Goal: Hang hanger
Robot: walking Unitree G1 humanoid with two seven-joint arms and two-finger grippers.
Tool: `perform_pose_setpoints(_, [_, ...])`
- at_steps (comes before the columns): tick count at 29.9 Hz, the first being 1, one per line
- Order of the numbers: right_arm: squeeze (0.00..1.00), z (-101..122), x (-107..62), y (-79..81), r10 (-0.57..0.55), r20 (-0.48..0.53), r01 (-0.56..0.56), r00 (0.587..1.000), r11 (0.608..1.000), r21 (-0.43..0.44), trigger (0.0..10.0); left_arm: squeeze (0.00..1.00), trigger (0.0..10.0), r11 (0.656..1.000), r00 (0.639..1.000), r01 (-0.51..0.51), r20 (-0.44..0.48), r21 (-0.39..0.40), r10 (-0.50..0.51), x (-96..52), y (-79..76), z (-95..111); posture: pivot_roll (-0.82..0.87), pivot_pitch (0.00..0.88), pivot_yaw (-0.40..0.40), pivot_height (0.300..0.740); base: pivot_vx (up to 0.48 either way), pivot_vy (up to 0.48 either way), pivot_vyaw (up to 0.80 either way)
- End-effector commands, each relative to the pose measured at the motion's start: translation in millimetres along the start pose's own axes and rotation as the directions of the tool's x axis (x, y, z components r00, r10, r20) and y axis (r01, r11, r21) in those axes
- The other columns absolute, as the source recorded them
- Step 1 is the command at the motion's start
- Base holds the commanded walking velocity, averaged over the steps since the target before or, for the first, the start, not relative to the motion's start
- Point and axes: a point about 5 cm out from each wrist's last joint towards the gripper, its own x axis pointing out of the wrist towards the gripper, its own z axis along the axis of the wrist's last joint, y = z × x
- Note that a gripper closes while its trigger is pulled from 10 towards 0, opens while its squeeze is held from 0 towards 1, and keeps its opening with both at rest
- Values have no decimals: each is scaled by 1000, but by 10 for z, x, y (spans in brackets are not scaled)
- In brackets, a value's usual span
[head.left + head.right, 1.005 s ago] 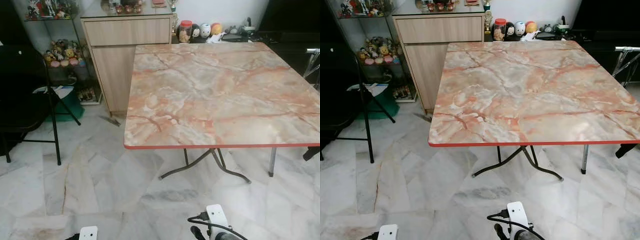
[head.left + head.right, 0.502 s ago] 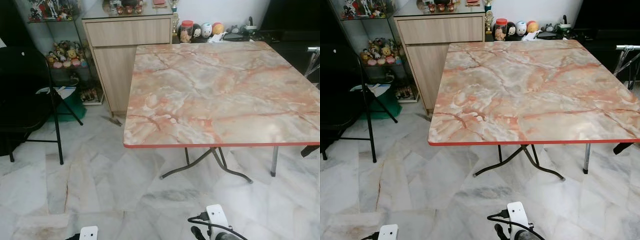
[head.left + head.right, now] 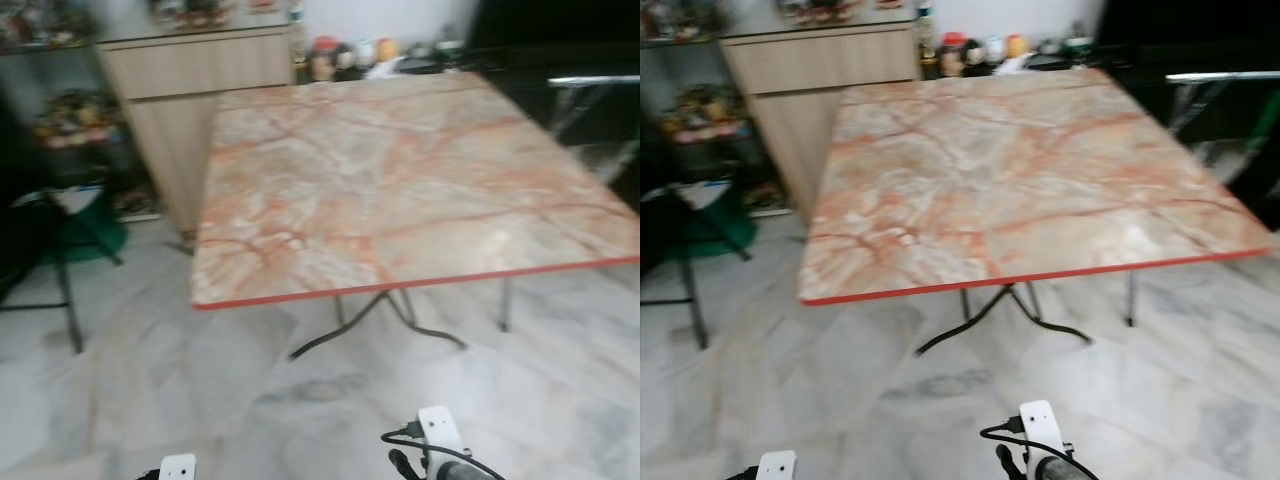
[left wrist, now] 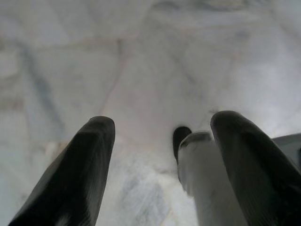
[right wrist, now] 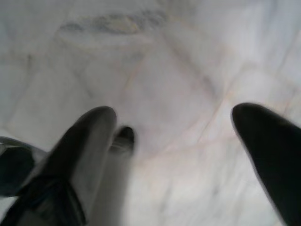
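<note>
Left wrist view, left hand [image 4: 160, 155] spread open, empty, right hand [image 5: 174, 155] likewise, over marble floor [image 4: 141, 56]

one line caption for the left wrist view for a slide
Left hand open, hanging over the pale marble floor, holding nothing.

White wrist housings [image 3: 437, 428], black looping cable [image 3: 440, 452], black fingers [image 4: 75, 174].
</note>
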Motion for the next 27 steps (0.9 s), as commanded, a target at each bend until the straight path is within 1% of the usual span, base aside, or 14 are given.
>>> perform_pose_setpoints(1, [0, 26, 4, 3, 0, 5, 0, 1000, 1000, 5, 10000, 0, 10000, 1000, 1000, 0, -23, -4, 0, -14, -3, -67, -94, 0, 24, 740, 0, -352, 0])
perform_pose_setpoints(17, [0, 35, 4, 7, 6, 14, -6, 1000, 1000, 7, 10000, 0, 10000, 1000, 1000, 4, -20, -15, -5, -6, -33, -45, -98, 0, 24, 740, 0, -346, 0])
perform_pose_setpoints(21, [0, 54, 6, 8, 10, 18, -9, 1000, 999, -39, 10000, 0, 10000, 1000, 1000, 6, -26, -23, -7, -9, -27, -59, -108, 0, 30, 740, 0, -282, 0])
perform_pose_setpoints(27, [0, 47, 7, 22, 15, 15, -14, 1000, 999, -41, 10000, 0, 10000, 1000, 999, 9, -33, -8, -9, -12, -11, -70, -115, 0, 39, 740, 0, -279, 0])
